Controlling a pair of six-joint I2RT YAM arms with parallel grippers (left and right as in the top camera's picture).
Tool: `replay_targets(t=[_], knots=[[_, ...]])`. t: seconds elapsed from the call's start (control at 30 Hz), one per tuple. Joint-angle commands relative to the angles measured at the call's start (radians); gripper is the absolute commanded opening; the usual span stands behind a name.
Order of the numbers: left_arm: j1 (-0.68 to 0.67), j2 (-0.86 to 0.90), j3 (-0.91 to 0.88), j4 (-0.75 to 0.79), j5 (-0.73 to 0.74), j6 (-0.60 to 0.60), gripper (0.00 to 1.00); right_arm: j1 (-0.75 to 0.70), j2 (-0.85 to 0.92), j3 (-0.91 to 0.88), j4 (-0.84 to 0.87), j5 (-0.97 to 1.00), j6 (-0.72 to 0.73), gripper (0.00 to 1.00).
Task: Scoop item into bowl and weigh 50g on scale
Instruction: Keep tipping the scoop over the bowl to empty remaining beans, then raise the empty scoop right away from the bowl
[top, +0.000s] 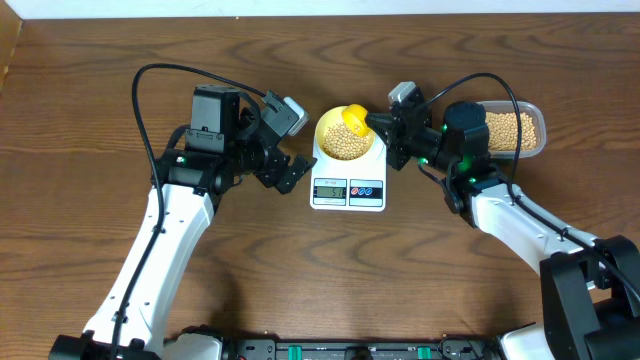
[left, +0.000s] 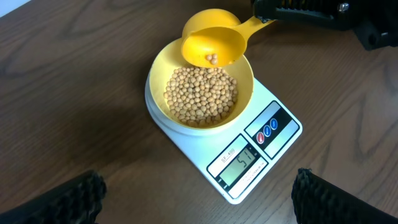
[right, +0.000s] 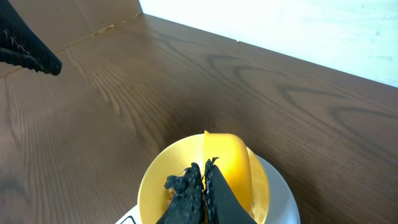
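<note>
The pale-yellow bowl (top: 328, 133) (left: 158, 74) stands on the white scale (top: 348, 193) (left: 271, 130), holding a layer of tan beans (top: 347, 141) (left: 200, 94). A yellow scoop (top: 355, 118) (left: 211, 43) (right: 227, 163) hangs tilted over the bowl's far rim, with a few beans left in its cup. My right gripper (top: 381, 125) (right: 205, 172) is shut on the scoop's handle. My left gripper (top: 298, 152) (left: 199, 205) stands open just left of the scale, with nothing between its fingers. The scale's display (left: 240, 165) is lit.
A clear plastic container (top: 516, 130) of more beans sits at the right, behind my right arm. In the right wrist view a finger (right: 25, 42) of the left gripper shows at the top left. The table is bare brown wood (top: 80, 200).
</note>
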Motion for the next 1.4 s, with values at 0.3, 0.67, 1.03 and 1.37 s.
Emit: replay_targets(t=[0.3,0.67,1.03,1.37], knots=[[0.002,-0.011,-0.008,0.001,0.013,-0.004,0.98,-0.002,0.009,0.001,0.031,0.076,0.185,0.01],[0.002,-0.011,-0.008,0.001,0.013,-0.004,0.98,-0.067,0.009,0.001,0.168,0.072,0.441,0.01],[0.002,-0.011,-0.008,0.001,0.013,-0.004,0.98,-0.14,0.009,0.001,0.179,0.072,0.443,0.01],[0.002,-0.011,-0.008,0.0,0.013,-0.004,0.98,-0.216,0.009,0.001,0.117,0.073,0.443,0.01]])
